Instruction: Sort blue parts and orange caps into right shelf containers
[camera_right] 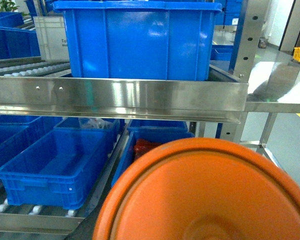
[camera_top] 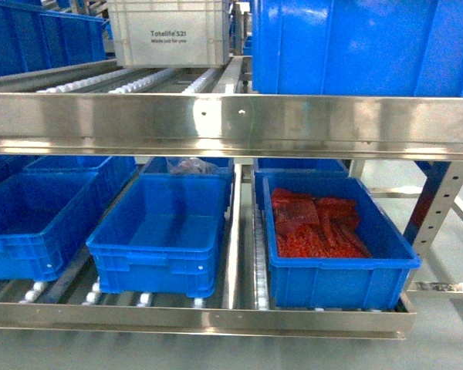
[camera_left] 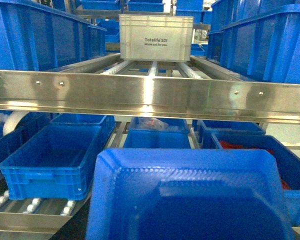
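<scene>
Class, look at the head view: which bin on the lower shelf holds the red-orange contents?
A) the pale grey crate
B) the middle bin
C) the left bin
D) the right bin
D: the right bin on the lower shelf holds bagged red-orange contents; the middle bin shows only its bare floor.

Bright, even overhead light fills all three views. The steel shelf rail [camera_top: 231, 123] carries soft white glare bands, strongest near centre in the left wrist view. Beneath it, the lower bins [camera_top: 162, 231] sit in mild shadow. All views are slightly soft and grainy. At 6 o'clock, the close blue tray [camera_left: 190, 200] and orange dish [camera_right: 210, 195] are blurred, out of focus.
</scene>
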Controlling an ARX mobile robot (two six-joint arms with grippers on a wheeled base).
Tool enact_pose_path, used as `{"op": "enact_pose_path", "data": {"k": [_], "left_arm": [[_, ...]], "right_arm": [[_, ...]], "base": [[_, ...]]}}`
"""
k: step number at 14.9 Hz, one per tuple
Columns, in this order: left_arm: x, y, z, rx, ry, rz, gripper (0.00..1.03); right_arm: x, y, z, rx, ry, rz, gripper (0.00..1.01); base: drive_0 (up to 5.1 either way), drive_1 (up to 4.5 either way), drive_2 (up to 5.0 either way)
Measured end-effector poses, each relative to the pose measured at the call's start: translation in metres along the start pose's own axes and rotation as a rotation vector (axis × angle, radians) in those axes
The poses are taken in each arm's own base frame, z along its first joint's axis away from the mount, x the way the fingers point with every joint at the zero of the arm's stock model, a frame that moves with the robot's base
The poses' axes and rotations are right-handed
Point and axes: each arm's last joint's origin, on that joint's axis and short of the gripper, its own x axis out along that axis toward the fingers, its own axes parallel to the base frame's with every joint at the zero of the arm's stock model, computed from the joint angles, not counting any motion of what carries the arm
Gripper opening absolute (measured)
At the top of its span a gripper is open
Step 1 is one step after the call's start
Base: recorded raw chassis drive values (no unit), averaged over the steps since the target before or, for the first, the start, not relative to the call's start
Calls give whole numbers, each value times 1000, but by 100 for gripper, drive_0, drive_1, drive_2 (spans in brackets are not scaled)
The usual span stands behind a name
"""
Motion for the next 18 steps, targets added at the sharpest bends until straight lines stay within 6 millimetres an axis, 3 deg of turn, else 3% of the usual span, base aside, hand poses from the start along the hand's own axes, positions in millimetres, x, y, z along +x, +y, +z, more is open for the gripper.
{"op": "enact_pose_path", "data": {"k": [18], "left_arm": [[0,0,0,0,2,-2,41]], "right_arm": [[0,0,0,0,0,0,42]], "base": [[-489,252,252]]}}
